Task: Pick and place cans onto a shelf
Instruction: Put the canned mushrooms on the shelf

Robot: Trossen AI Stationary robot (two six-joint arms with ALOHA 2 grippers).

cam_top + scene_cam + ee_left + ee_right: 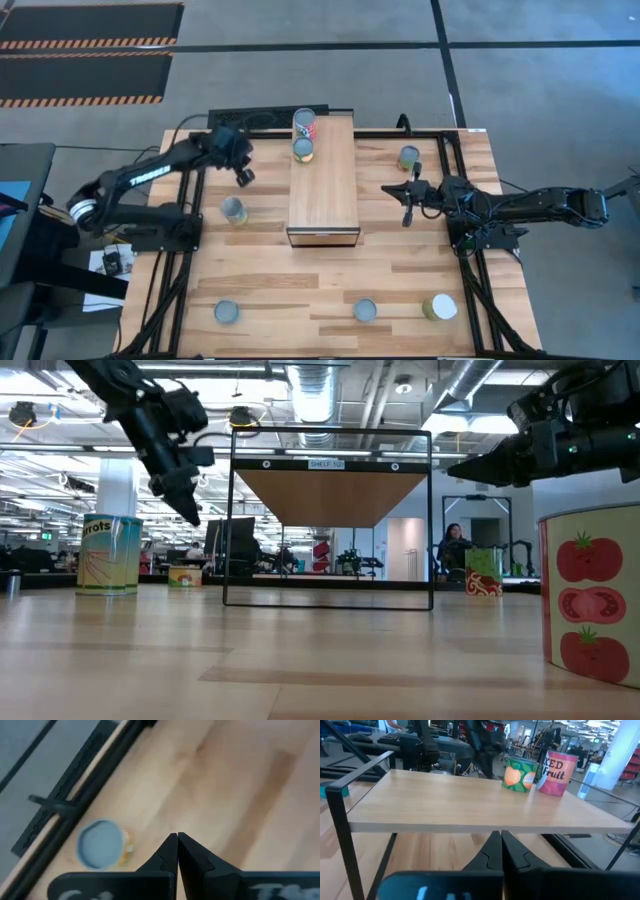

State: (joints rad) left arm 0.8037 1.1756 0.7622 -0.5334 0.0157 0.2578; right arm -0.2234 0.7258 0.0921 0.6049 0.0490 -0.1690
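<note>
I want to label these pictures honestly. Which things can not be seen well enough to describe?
- Right wrist view: the pink can on the shelf shows only part of its label; the orange can covers the edge.
- Low view: the tomato can is cut off by the picture's right edge.
- Left wrist view: the grey-topped can is blurred, its label unreadable.
- High view: all can labels are too small to read.

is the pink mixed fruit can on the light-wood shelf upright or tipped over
Upright. The pink mixed fruit can stands on its base on the light-wood shelf, lettering level, beside the green can with orange fruit.
</note>
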